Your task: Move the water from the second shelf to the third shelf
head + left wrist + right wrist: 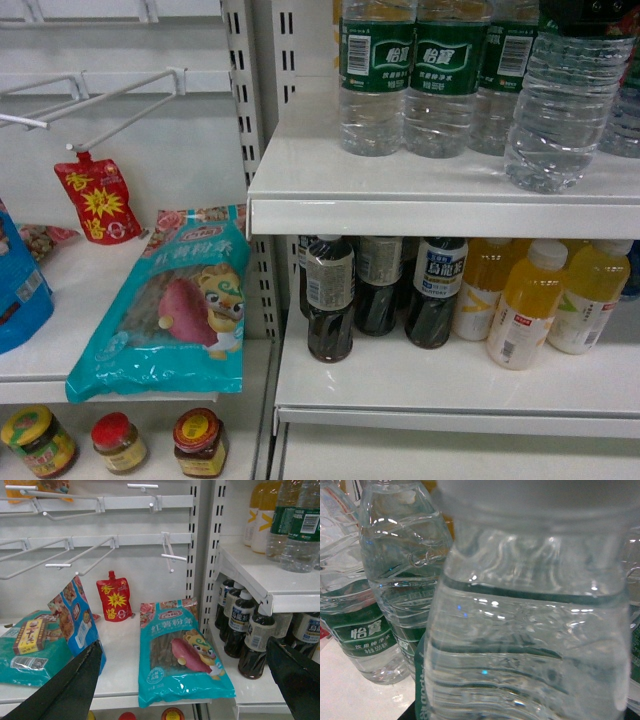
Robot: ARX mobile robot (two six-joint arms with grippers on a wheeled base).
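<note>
On green water bottle (441, 85) labels: 怡寶.

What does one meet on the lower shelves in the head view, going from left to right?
Blue bag → red sauce pouch → teal noodle packet → dark drink bottles → yellow drink bottles.

The left end effector (185, 680) shows two broad, matte black, tapering fingers (65, 690).
</note>
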